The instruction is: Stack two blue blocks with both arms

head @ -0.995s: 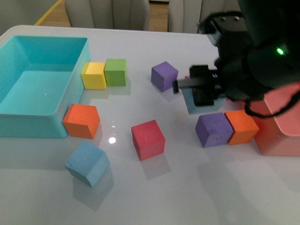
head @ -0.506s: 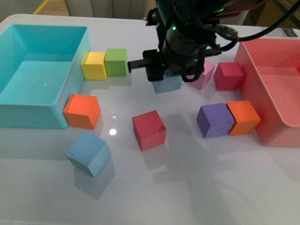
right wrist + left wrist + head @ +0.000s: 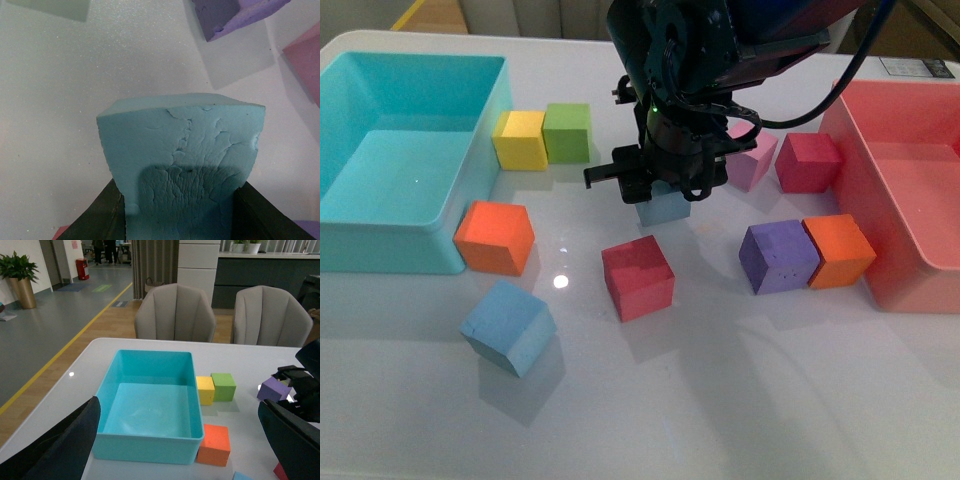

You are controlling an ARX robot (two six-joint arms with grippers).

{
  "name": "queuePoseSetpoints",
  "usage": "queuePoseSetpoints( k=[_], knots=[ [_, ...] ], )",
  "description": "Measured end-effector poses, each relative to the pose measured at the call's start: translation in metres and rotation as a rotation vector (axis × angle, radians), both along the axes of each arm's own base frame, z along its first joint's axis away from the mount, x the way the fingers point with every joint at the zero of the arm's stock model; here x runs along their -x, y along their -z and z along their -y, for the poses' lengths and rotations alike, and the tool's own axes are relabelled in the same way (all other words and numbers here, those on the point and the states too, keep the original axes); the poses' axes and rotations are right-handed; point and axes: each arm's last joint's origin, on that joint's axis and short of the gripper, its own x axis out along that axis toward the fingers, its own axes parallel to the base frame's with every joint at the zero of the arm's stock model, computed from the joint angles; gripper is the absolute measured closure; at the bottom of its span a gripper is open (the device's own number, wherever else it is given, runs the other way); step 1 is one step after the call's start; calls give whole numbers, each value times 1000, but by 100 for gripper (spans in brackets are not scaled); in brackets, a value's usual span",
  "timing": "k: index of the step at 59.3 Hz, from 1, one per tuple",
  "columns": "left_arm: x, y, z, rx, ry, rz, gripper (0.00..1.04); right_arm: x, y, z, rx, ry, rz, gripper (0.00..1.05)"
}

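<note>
My right gripper (image 3: 660, 190) is clamped on one blue block (image 3: 662, 209), over the middle of the table (image 3: 770, 400). In the front view the block shows just below the dark jaws, its top hidden between them. The right wrist view fills with the block's cracked, pale face, and the two black fingers (image 3: 100, 215) press against it from either side at its near end. I cannot tell whether its underside clears the table.

The held block sits just behind the red cube (image 3: 638, 277), on the side away from me. It is well apart from the second blue block (image 3: 508, 327), which lies loose, turned at an angle, toward the front-left part of the table. That one is just in front of the orange cube (image 3: 496, 237) at the near corner of the turquoise bin (image 3: 470, 265), which stands along the left edge.

My left gripper (image 3: 179, 440) is spread wide with nothing between its fingers. It does not show in the front view. Its wrist camera looks along the table over the turquoise bin, with the yellow cube (image 3: 205, 390) and green cube (image 3: 223, 386) touching each other just beside the bin's far corner.
</note>
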Motion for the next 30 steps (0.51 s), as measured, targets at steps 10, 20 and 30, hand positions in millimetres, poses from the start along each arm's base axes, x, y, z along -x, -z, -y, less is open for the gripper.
queuePoseSetpoints(
  k=[10, 20, 30],
  knots=[
    [0, 0, 0, 0, 0, 0, 9, -3, 11, -1, 8, 1, -12, 65],
    [0, 0, 0, 0, 0, 0, 9, -4, 11, -3, 2, -2, -11, 64],
    [0, 0, 0, 0, 0, 0, 9, -3, 14, -3, -14, -8, -6, 37]
  ],
)
